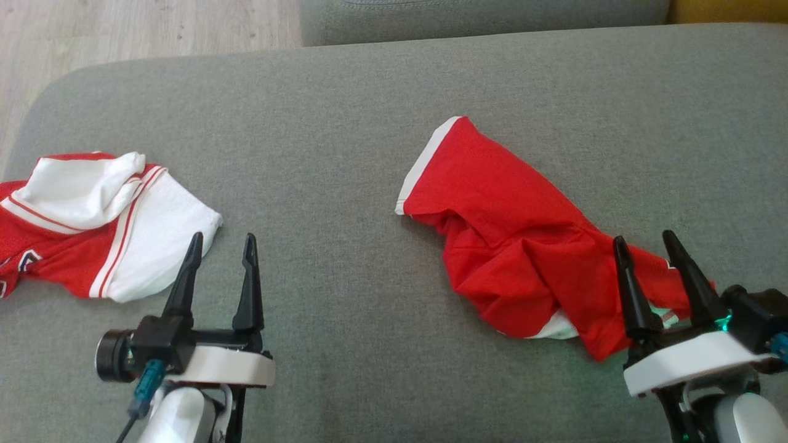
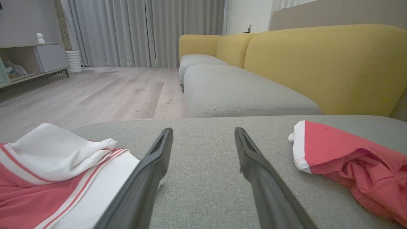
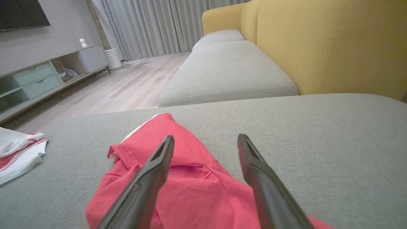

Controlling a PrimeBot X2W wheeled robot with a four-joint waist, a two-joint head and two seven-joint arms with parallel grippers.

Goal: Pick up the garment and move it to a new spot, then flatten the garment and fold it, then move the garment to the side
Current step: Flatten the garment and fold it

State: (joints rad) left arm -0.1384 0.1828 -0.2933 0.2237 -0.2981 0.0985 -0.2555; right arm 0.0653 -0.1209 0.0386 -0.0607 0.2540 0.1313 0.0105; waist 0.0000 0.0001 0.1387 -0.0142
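Note:
A crumpled red garment (image 1: 511, 240) with white trim lies on the right half of the grey cushion (image 1: 345, 123). My right gripper (image 1: 643, 237) hovers open over its near right end, nothing between its fingers. In the right wrist view the red garment (image 3: 190, 178) spreads under and between the open right gripper (image 3: 206, 136). My left gripper (image 1: 223, 237) stands open over bare cushion, well left of the red garment. In the left wrist view the open left gripper (image 2: 203, 130) points across the cushion, with the red garment (image 2: 349, 152) at the right.
A second red and white garment (image 1: 111, 227) lies bunched at the cushion's left edge, just left of my left fingers (image 2: 149, 178). Beyond the cushion are another grey seat (image 2: 235, 89), a yellow sofa back (image 2: 318, 63) and wooden floor (image 1: 123, 31).

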